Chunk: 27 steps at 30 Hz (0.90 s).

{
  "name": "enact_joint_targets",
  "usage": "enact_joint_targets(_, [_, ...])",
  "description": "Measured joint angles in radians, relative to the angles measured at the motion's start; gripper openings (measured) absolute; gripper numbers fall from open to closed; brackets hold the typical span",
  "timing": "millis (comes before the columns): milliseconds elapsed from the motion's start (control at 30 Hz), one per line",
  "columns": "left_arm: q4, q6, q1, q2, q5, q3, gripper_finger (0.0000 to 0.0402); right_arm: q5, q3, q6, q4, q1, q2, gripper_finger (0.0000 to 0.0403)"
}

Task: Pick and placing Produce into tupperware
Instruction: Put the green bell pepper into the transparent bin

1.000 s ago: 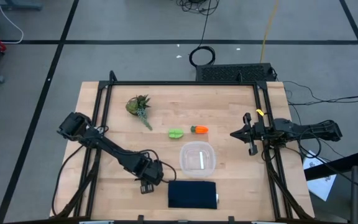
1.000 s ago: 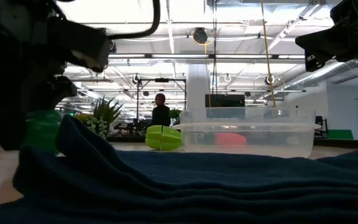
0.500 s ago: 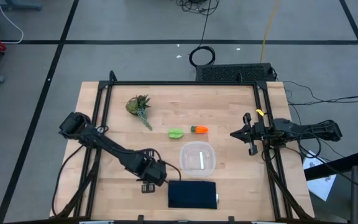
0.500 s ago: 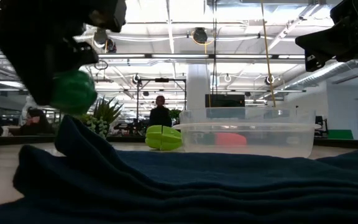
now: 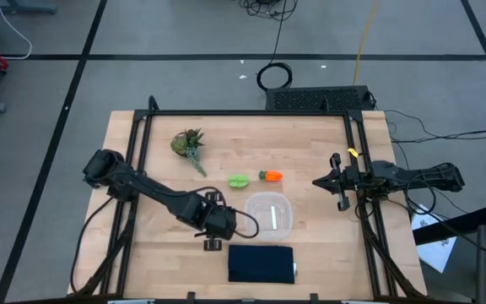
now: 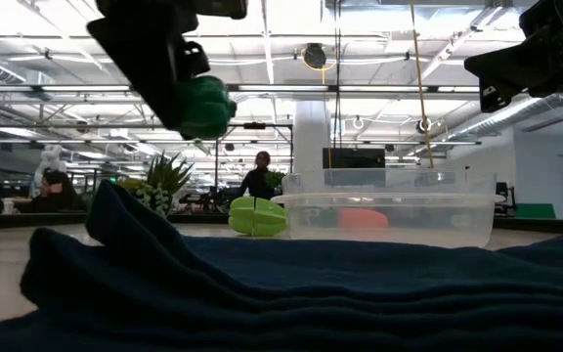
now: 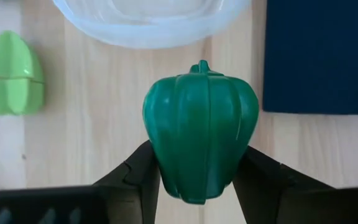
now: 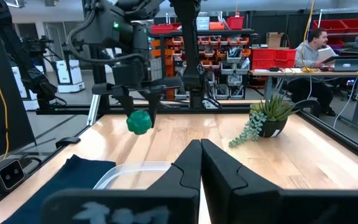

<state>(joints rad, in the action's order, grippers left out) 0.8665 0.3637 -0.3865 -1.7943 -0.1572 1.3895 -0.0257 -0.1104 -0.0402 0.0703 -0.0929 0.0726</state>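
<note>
My left gripper [image 5: 217, 225] hovers just left of the clear tupperware [image 5: 249, 216], shut on the dark green pepper-shaped lump [image 7: 199, 124]. That lump also shows high in the low view [image 6: 203, 106] and in the right wrist view [image 8: 139, 121]. The lime-green piece [image 5: 239, 181] and the orange carrot [image 5: 270, 176] lie on the table beyond the tupperware. My right gripper [image 5: 317, 181] waits shut near the table's right edge. My left gripper pinches the green lump by its two opposite ribbed sides near the lower end [image 7: 166, 168], one finger [image 7: 135, 174] on each side. The fingers come from above, pointing down. The lump is lifted clear of the table, stem end [image 7: 201, 65] pointing away from the wrist.
A folded dark navy cloth [image 5: 261, 263] lies at the near edge, right beside the tupperware. A leafy plant sprig [image 5: 188, 145] lies at the far left. People sit in the room beyond the table [image 8: 316, 46].
My left gripper has risen and moved toward the table's right and far side, toward the tupperware, staying shut on the green lump. The lump, low beside the navy cloth a second ago, is now lifted well clear of the table.
</note>
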Motion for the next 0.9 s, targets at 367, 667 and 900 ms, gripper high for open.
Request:
enact_joint_targets(367, [0.005,-0.098,0.020,0.000,0.006,0.074,0.0159,0.000,0.000,0.000,0.000,0.000,0.000,0.0000])
enact_joint_targets(667, [-0.009,-0.116,0.077,-0.001,0.058,0.095,0.0160,0.000,0.000,0.000,0.000,0.000,0.000,0.0000])
enact_joint_targets(900, [-0.052,-0.144,0.166,-0.003,0.117,0.094,0.0161,0.000,0.000,0.000,0.000,0.000,0.000,0.0000])
